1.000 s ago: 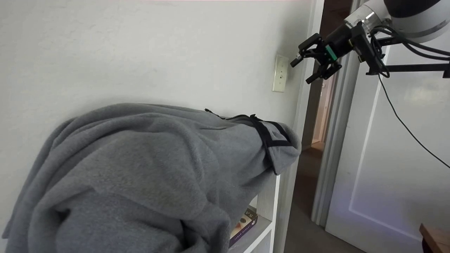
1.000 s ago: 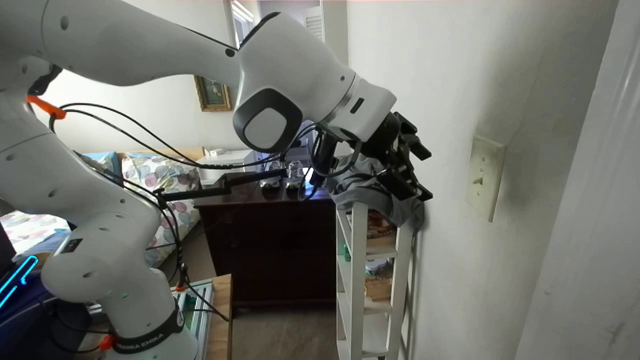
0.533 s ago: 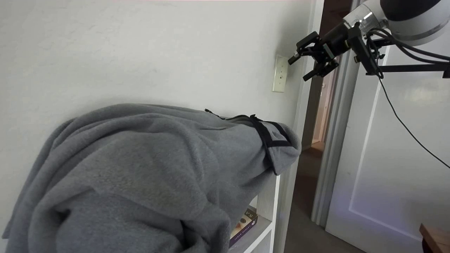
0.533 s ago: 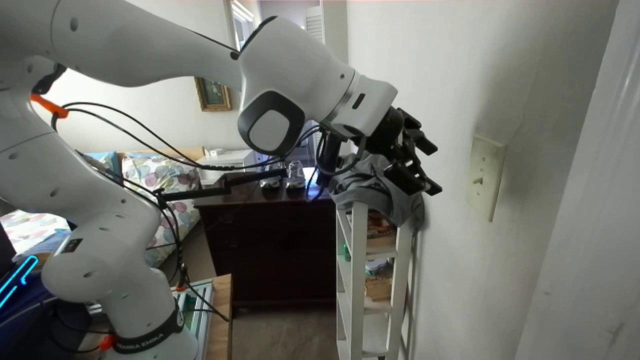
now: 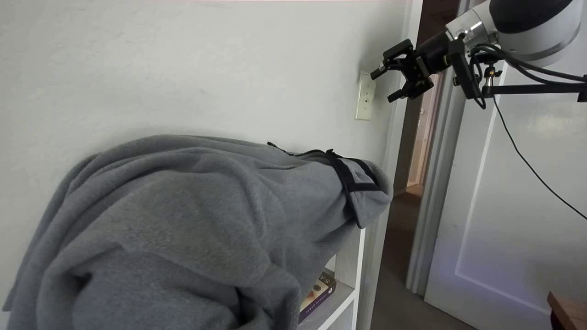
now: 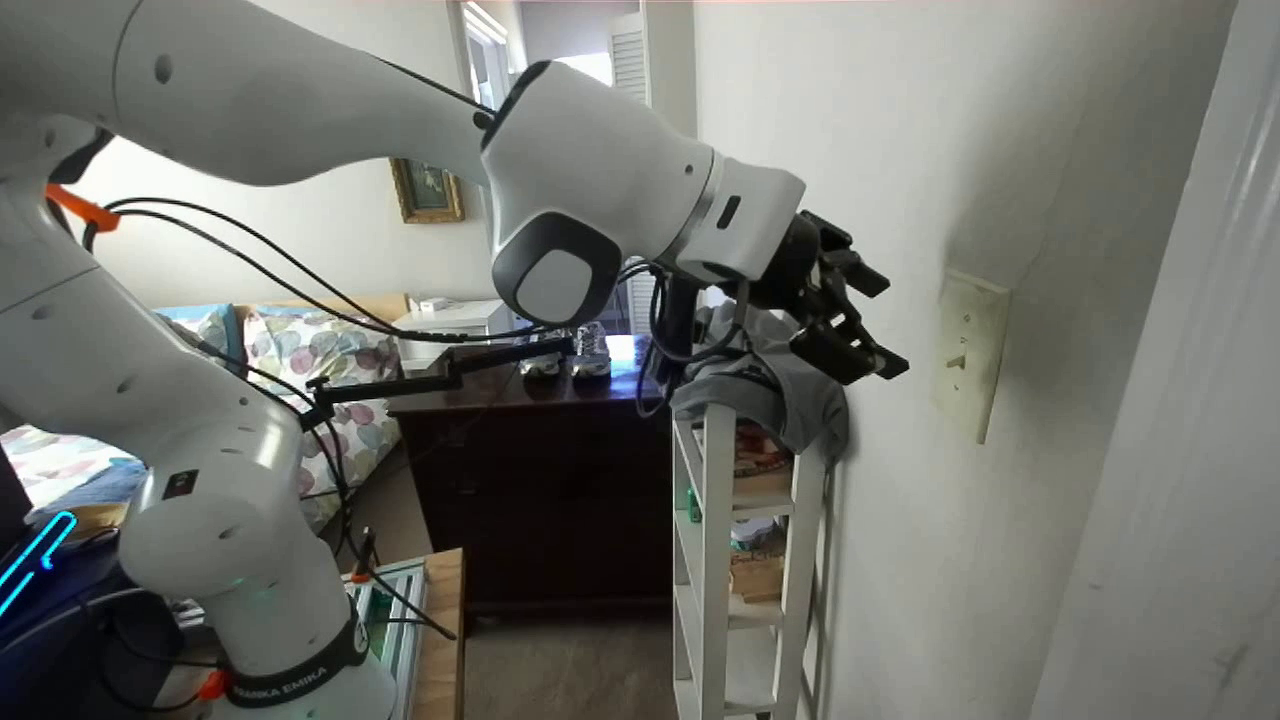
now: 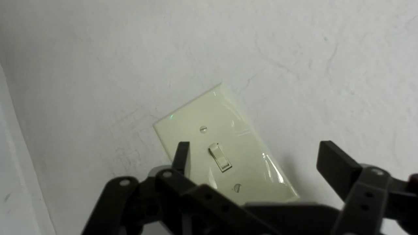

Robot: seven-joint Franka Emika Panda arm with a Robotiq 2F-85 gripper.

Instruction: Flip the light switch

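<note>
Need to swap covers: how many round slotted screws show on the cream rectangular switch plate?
2: one screw above the cream toggle, one below; the black gripper hides part of the plate in the wrist view.

Through my wrist view I see the light switch (image 7: 225,147), which is cream-white and rectangular, with a glossy surface and bright reflections near one long edge. It appears there at a slant, and a part of it is hidden from me. The small toggle (image 7: 220,158), of a similar cream colour, sits at the centre, with one screw (image 7: 203,129) beyond each of its ends. In both exterior views the light switch stands upright, flat against the pale wall (image 5: 206,68). Whether the toggle points up or down, I cannot tell.
</note>
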